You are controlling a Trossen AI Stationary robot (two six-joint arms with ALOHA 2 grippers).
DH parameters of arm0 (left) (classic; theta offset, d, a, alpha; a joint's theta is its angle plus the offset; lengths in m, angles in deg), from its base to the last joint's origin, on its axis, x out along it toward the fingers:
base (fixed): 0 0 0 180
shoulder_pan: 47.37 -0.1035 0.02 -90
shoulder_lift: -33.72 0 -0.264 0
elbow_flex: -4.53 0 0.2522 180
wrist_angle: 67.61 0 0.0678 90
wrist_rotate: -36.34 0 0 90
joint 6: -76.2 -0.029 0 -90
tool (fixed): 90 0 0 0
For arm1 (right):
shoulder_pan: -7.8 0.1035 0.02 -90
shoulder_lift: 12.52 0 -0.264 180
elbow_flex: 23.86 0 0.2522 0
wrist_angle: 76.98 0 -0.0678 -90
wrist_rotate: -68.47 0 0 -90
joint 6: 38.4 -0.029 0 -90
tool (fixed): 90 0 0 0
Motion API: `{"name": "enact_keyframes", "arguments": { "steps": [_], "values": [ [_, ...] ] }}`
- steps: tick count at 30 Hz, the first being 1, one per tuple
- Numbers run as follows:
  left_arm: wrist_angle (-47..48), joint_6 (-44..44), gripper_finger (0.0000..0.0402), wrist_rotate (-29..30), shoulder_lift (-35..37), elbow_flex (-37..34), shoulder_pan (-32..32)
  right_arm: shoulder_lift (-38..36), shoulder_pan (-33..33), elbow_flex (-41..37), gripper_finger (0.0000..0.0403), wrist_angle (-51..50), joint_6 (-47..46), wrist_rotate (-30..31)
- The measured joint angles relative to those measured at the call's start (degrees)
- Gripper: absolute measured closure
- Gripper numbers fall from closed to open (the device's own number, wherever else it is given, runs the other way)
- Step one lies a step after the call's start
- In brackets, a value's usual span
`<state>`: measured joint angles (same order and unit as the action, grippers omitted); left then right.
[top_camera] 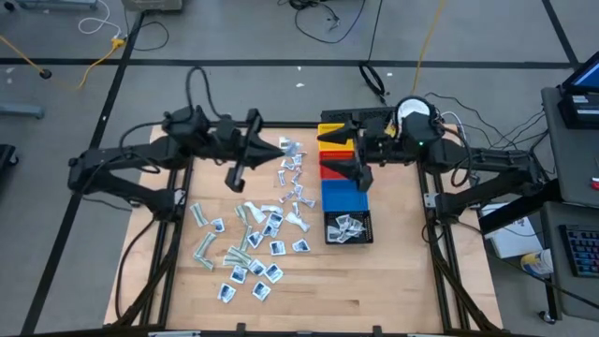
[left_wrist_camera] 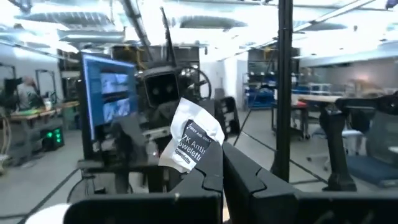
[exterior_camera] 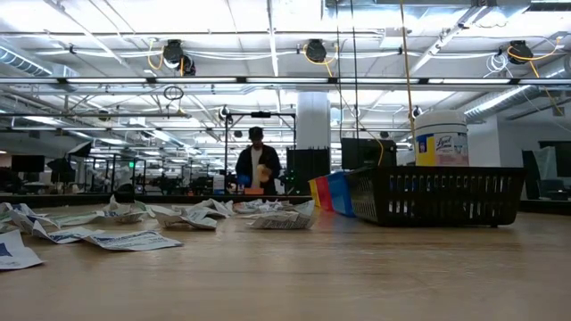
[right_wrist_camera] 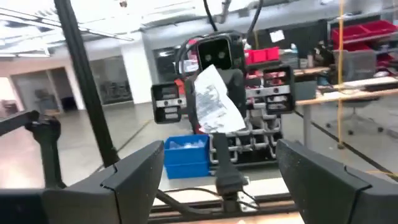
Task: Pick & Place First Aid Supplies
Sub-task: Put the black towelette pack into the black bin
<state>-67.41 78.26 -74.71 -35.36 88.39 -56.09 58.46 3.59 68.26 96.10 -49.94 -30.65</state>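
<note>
Many first aid supplies (top_camera: 253, 234), small flat white and pale green packets, lie scattered on the wooden table (top_camera: 393, 281), also seen in the low view (exterior_camera: 125, 236). A few more lie in the black bin (top_camera: 348, 227). My left gripper (left_wrist_camera: 214, 167) is raised over the table's far middle and shut on one white sachet (left_wrist_camera: 193, 140) with dark print. My right gripper (top_camera: 340, 152) faces it, raised over the yellow bin (top_camera: 329, 128) and red bin (top_camera: 335, 170). Its fingers are open around nothing (right_wrist_camera: 224, 168). The sachet (right_wrist_camera: 214, 102) stands ahead of them. My left gripper pinches the sachet's lower end (left_wrist_camera: 186, 163) between its two fingertips. The fingers lie about level, pointing toward the table's right side. The sachet is lifted clear of the table and sticks up beyond the fingertips (right_wrist_camera: 219, 149), slightly crumpled.
Yellow, red, blue (top_camera: 344, 195) and black bins stand in a row at the table's right, far to near. A white jar (exterior_camera: 440, 138) with a yellow label stands behind the black bin (exterior_camera: 437, 196). A person (exterior_camera: 256, 165) stands far off in the room.
</note>
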Motion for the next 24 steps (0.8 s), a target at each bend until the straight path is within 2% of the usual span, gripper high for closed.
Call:
{"name": "enact_keyframes", "arguments": {
  "steps": [8,15,19,24],
  "values": [
    [1.8,-0.9,0.0401,-5.2,-8.3,9.1,0.7,-0.1,0.5,0.0,0.0101,2.8,-2.9,-2.3],
    [1.9,-1.3,0.0402,-6.5,-11.8,12.2,1.4,-0.1,0.6,0.0,0.0110,2.8,-4.6,-4.3],
    [1.9,-1.1,0.0402,-6.2,-12.1,12.2,1.4,-0.1,0.5,0.0,0.0156,2.8,-6.5,-5.9],
    [1.7,-0.9,0.0402,-5.5,-12.1,12.2,1.4,-0.1,0.6,0.0,0.0268,2.7,-6.5,-6.1]
  ]
}}
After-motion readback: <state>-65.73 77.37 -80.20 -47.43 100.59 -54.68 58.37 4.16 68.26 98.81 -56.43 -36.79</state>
